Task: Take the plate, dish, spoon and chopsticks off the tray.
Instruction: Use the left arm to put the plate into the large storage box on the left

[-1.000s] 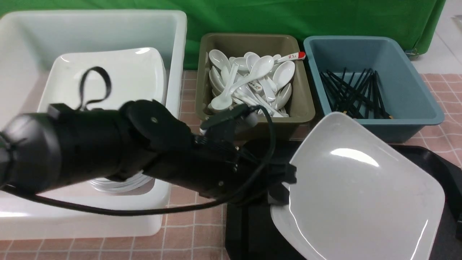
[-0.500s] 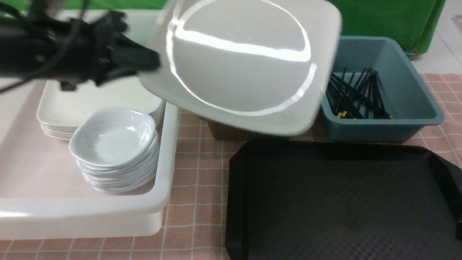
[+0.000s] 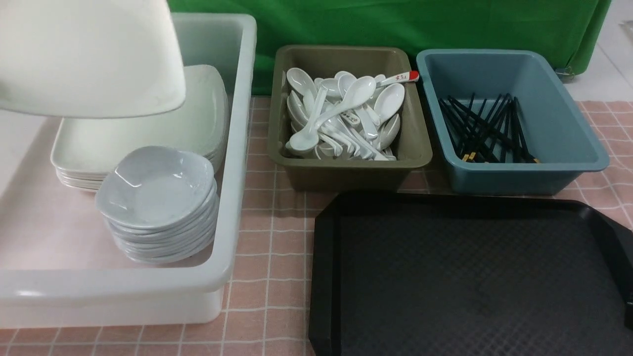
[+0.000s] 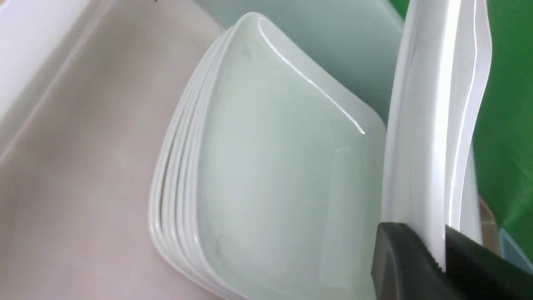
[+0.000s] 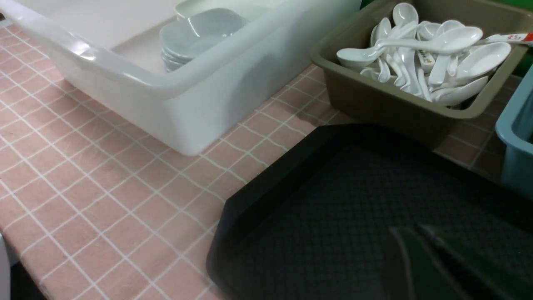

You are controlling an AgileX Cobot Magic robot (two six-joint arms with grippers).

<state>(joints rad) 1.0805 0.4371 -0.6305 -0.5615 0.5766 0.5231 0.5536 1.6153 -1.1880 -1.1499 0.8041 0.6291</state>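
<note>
Plate (image 3: pixel 89 54), upper left, clenched in my left tool (image 4: pixel 441 237) above the plate stack (image 3: pixel 148 131); I'd level it, lower gently, release. Right tool (image 5: pixel 410 235) clenched, empty.

Green backdrop (image 3: pixel 445 24), perhaps cloth; pink-checked tablecloth (image 3: pixel 267 296)

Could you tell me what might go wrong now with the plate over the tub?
The left fingers pinch the plate only at its rim; it might slip and crash onto the plate stack. Lowered off-centre, it could clip the small dishes or the tub wall.
</note>
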